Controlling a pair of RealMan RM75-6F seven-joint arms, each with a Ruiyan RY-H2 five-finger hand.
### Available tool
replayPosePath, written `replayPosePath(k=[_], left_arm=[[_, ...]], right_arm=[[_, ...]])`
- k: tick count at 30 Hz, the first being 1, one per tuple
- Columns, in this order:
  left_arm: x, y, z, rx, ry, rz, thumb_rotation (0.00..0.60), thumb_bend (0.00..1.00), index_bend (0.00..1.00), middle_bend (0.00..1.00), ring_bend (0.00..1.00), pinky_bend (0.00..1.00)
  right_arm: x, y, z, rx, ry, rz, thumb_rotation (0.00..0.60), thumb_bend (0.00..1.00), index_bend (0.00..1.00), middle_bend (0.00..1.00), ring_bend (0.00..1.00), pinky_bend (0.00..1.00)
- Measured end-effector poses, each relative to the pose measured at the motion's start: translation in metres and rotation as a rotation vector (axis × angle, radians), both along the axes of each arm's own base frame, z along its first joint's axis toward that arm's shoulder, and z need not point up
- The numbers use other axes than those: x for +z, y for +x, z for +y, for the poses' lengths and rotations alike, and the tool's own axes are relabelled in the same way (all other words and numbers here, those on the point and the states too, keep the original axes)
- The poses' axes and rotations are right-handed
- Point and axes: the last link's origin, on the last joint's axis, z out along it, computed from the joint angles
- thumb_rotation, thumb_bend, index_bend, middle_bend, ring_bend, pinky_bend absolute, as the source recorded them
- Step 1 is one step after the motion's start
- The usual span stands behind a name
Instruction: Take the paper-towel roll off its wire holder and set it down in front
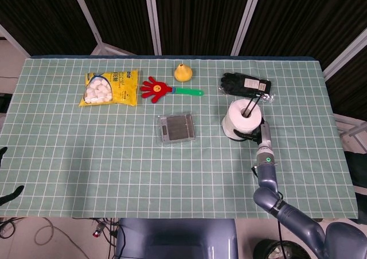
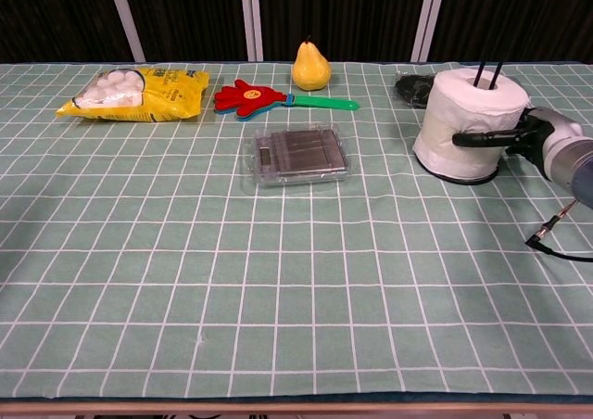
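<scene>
**Operator:** At the right side of the tabletop [image 2: 278, 345], report the position of the paper-towel roll [image 2: 468, 122].

**Technician:** Roll is upright and seated on the wire holder [image 2: 488, 70]. 2 wire prongs project above the roll core. Holder base shows as a dark rim under the roll. The black gloves [image 1: 245, 85] lie just behind the roll; the clear plastic case [image 2: 299, 156] lies well to its left.

**Operator:** State of the right hand [image 2: 519, 140]?

**Technician:** Its fingers [image 2: 477, 139] wrap the near side of the roll at mid-height and touch the paper. It grips the roll. The head view confirms contact at the roll's near edge [image 1: 248, 134]. The left hand is absent from the chest view but shows at the far left edge of the head view.

**Operator:** Task progress?

**Technician:** Judged as early. Step 1, grasp, appears complete. Step 2, lifting the roll clear of the 2 prongs, is not done. Step 3, setting it down in front of the holder, is not done. Lift must run straight up along the prongs, or the holder may rise with the roll.
</scene>
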Motion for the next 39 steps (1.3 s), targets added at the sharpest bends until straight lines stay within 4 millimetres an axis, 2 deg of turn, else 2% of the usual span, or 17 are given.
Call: replayPosePath(k=[3, 9, 15, 18, 24, 34, 39], left_arm=[[0.000, 0.000, 0.000, 0.001, -0.001, 0.000, 0.600, 0.10, 0.12, 0.00, 0.00, 0.00], [0.001, 0.000, 0.000, 0.001, 0.002, 0.000, 0.600, 0.10, 0.12, 0.00, 0.00, 0.00], [-0.001, 0.001, 0.000, 0.000, -0.006, -0.001, 0.600, 0.10, 0.12, 0.00, 0.00, 0.00], [-0.002, 0.001, -0.001, -0.001, -0.009, -0.002, 0.600, 0.10, 0.12, 0.00, 0.00, 0.00], [0.001, 0.002, -0.002, -0.001, 0.006, -0.010, 0.600, 0.10, 0.12, 0.00, 0.00, 0.00], [0.000, 0.003, -0.002, -0.007, -0.001, -0.017, 0.600, 0.10, 0.12, 0.00, 0.00, 0.00], [0.000, 0.003, -0.002, -0.006, -0.002, -0.017, 0.600, 0.10, 0.12, 0.00, 0.00, 0.00]], right_arm=[[0.001, 0.000, -0.001, -0.017, -0.028, -0.009, 0.600, 0.00, 0.48, 0.37, 0.32, 0.04], [0.005, 0.005, -0.001, -0.015, -0.069, -0.028, 0.600, 0.00, 0.48, 0.37, 0.32, 0.04], [0.021, 0.011, 0.002, 0.041, -0.095, -0.033, 0.600, 0.00, 0.48, 0.37, 0.32, 0.04], [0.036, 0.015, 0.005, 0.082, -0.107, -0.029, 0.600, 0.00, 0.48, 0.37, 0.31, 0.04], [0.086, 0.023, 0.006, 0.168, -0.127, 0.012, 0.600, 0.00, 0.48, 0.37, 0.30, 0.04], [0.199, 0.051, 0.003, 0.250, -0.192, 0.102, 0.600, 0.00, 0.48, 0.37, 0.29, 0.04], [0.244, 0.067, 0.002, 0.252, -0.232, 0.121, 0.600, 0.00, 0.48, 0.36, 0.29, 0.04]])
